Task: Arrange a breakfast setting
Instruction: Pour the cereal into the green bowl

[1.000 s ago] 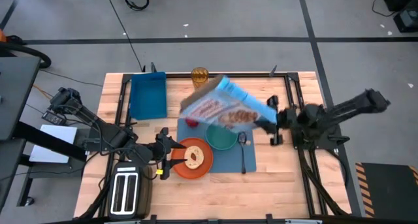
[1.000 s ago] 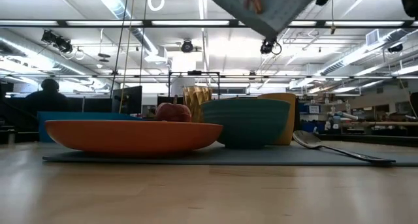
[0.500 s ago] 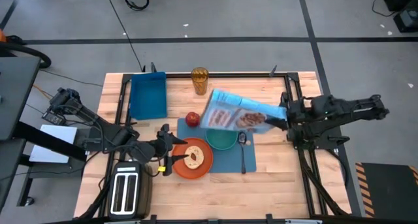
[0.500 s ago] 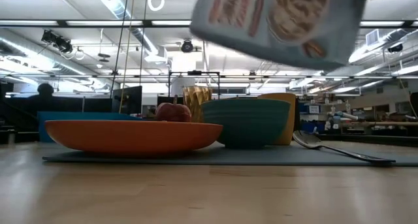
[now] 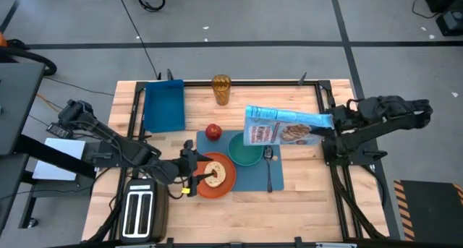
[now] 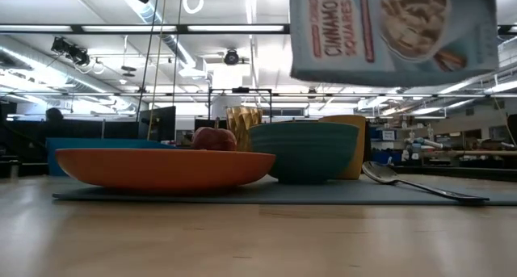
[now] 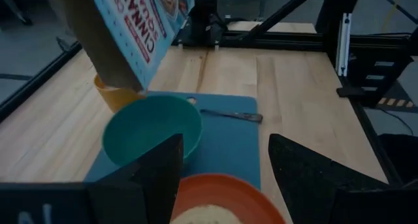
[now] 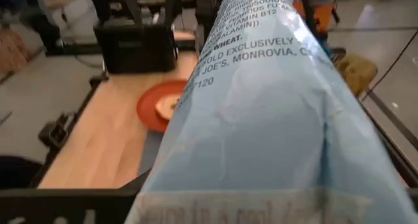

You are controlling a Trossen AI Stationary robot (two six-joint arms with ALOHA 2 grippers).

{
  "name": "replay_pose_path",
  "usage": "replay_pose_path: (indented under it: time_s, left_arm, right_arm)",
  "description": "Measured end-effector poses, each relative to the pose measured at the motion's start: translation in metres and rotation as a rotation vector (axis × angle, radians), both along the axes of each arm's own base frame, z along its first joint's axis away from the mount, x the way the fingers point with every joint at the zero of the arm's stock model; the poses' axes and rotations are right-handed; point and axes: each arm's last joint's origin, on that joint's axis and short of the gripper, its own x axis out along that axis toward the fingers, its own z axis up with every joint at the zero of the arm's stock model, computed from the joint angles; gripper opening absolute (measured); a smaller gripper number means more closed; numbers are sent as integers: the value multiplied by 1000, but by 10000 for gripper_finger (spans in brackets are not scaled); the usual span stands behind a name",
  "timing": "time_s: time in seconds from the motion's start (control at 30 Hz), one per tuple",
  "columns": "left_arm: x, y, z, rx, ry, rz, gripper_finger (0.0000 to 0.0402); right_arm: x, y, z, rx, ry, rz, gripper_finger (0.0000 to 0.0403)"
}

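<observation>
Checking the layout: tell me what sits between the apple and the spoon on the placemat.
In the high view, the teal bowl sits between the red apple and the metal spoon on the blue placemat.

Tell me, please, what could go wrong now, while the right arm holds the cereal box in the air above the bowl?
1. The right gripper holds the cereal box by one end only, so it might slip and fall on the teal bowl or the spoon.
2. The left gripper hangs open at the orange plate; a move might push it or the bread.
</observation>
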Motion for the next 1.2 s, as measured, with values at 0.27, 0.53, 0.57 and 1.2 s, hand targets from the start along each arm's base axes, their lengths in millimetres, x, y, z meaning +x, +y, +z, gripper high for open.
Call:
replay_pose_path:
  time_s: [0.27, 0.53, 0.57, 1.2]
  left_arm:
    - [35, 25, -21, -59, 17, 123, 233]
    - [45, 63, -21, -46, 56, 131, 233]
    - [46, 67, -19, -48, 47, 132, 233]
    - [27, 92, -8, 0, 134, 144, 233]
  right_arm:
    - [15, 5, 1, -80, 169, 63, 150]
    - [40, 12, 17, -188, 278, 134, 150]
    - [43, 13, 19, -200, 291, 140, 150]
    - [87, 22, 44, -275, 434, 193, 150]
